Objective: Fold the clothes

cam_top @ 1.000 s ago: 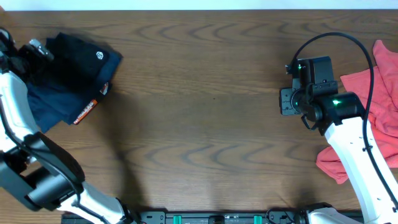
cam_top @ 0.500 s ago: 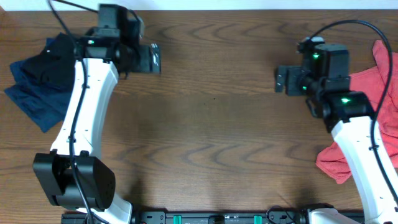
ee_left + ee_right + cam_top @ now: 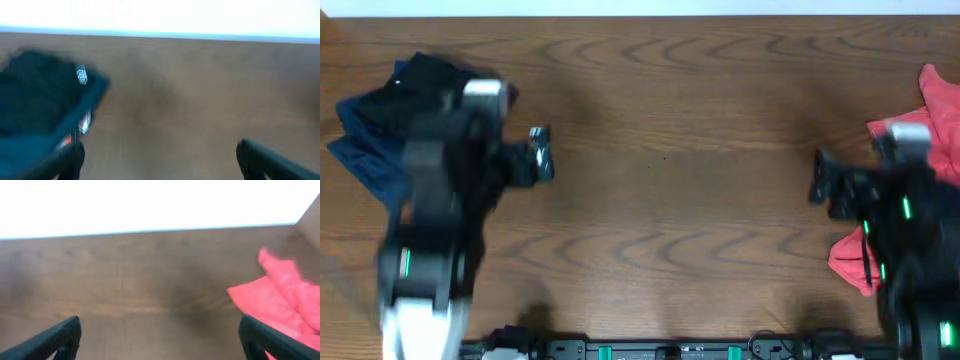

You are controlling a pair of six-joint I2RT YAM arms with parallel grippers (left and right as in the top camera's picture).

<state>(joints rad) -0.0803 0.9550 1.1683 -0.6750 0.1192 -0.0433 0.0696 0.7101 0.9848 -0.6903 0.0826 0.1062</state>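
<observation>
The clothes lie in two heaps. A folded black T-shirt with a small white logo (image 3: 45, 100) rests on navy fabric (image 3: 360, 165) at the table's far left. A pinkish-red garment (image 3: 942, 120) lies crumpled at the right edge and shows in the right wrist view (image 3: 285, 302). My left gripper (image 3: 538, 160) hovers open just right of the dark heap, over bare wood between its fingers (image 3: 62, 162). My right gripper (image 3: 823, 185) is open too, left of the red garment, with nothing between its fingers (image 3: 57, 340). Both arms are motion-blurred.
The brown wooden table (image 3: 670, 200) stretches between the two heaps. A black rail with green marks (image 3: 660, 350) runs along the front edge. The table's far edge meets a bright white background (image 3: 150, 205).
The left arm swung off the dark heap, out over the table, then drew back toward the front edge. The right arm also moved up and to the right.
</observation>
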